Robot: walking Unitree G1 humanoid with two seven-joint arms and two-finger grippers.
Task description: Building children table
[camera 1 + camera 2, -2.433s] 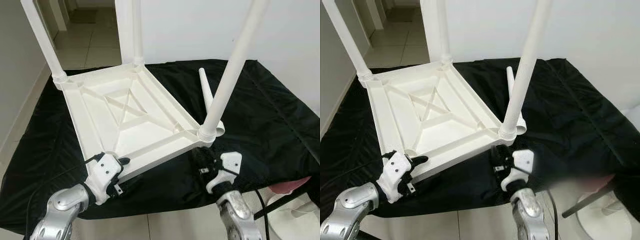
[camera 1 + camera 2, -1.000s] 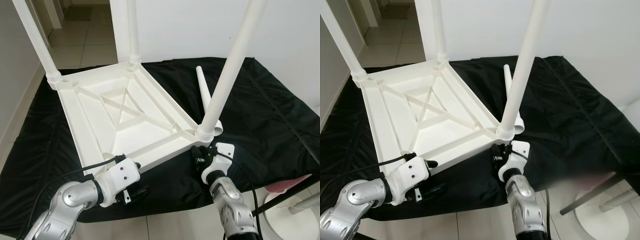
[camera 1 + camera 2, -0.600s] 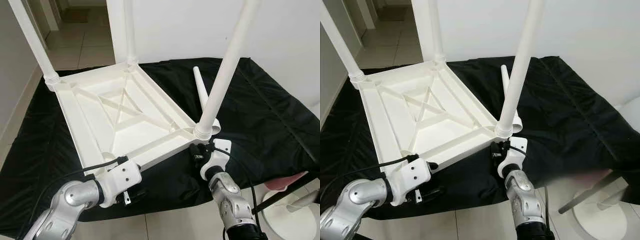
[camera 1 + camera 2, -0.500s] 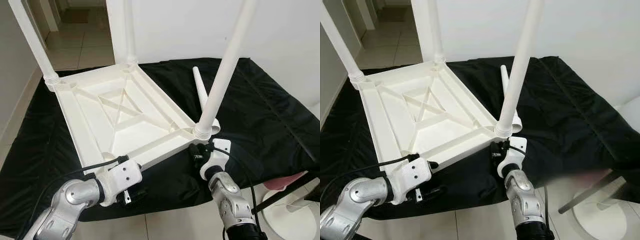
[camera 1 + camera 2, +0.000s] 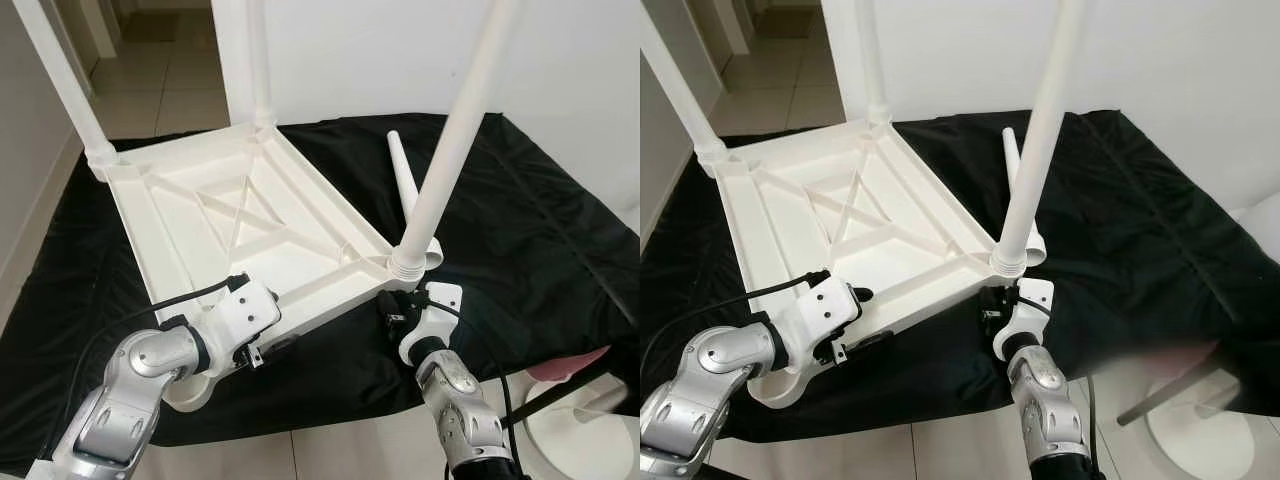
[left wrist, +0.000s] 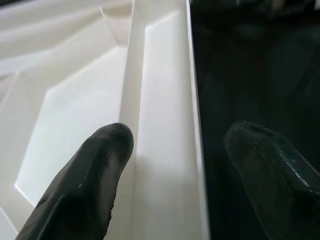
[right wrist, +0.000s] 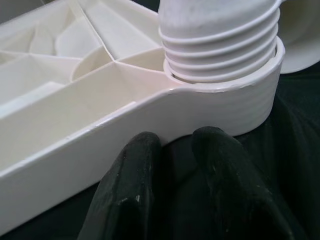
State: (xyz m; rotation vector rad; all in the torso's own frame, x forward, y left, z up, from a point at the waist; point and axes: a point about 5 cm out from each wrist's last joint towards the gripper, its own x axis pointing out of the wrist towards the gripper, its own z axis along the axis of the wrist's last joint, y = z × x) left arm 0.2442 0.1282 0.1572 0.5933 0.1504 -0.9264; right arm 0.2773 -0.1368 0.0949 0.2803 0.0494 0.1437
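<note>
1. Lay upside down on a black cloth (image 5: 520, 230): a white plastic table top (image 5: 215, 235), ribbed underside up, with a cross brace in the middle.
2. Stood upright from three of its corners: white legs, one at the near right corner (image 5: 450, 150), one at the far left (image 5: 65, 85), one at the far right (image 5: 258, 60).
3. Lay loose on the cloth just beyond the near right corner: a fourth leg (image 5: 405, 185), tapered, its wide end touching or nearly touching the screwed-in leg's base.
4. Reached to the table's near edge, close to the near left corner: the left gripper (image 6: 175, 165), spread wide, one finger (image 6: 90, 175) over the inner side, clear of the rim wall, the other over the dark cloth outside, so straddling the rim without pinching it.
5. Sat low on the cloth at the near right corner socket: the right gripper (image 7: 175, 160), its two fingertips (image 7: 137, 165) drawn close together with only a narrow gap, pressed up against the socket's outer wall under the threaded leg base, clasping nothing.
6. Showed beyond the cloth: tiled floor (image 5: 180, 80) and a white wall (image 5: 370, 50).
</note>
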